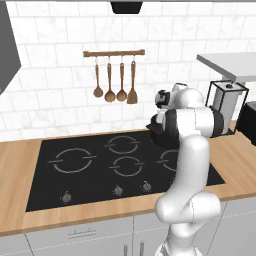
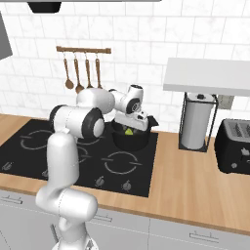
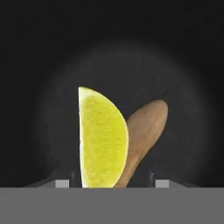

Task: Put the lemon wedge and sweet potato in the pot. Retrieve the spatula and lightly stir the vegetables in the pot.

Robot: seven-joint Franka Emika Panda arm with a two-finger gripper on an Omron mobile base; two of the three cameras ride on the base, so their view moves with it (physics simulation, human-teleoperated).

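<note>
The wooden countertop (image 2: 195, 176) carries a black cooktop (image 1: 75, 185), and the white arm (image 1: 192, 165) reaches over its back right burner. There sits the squat black pot (image 2: 131, 139), with the hand (image 2: 136, 121) poised right over its mouth. Looking down inside, the brown sweet potato (image 3: 146, 131) lies on the dark bottom, and the lemon wedge (image 3: 103, 140) sits in front of it, overlapping it. The hand is open.

arm (image 1: 192, 150): glossy white rounded shells | joints: dark grey-black bands | wrist: white housing, black insert | fingertips (image 3: 75, 178): small, dark
</note>
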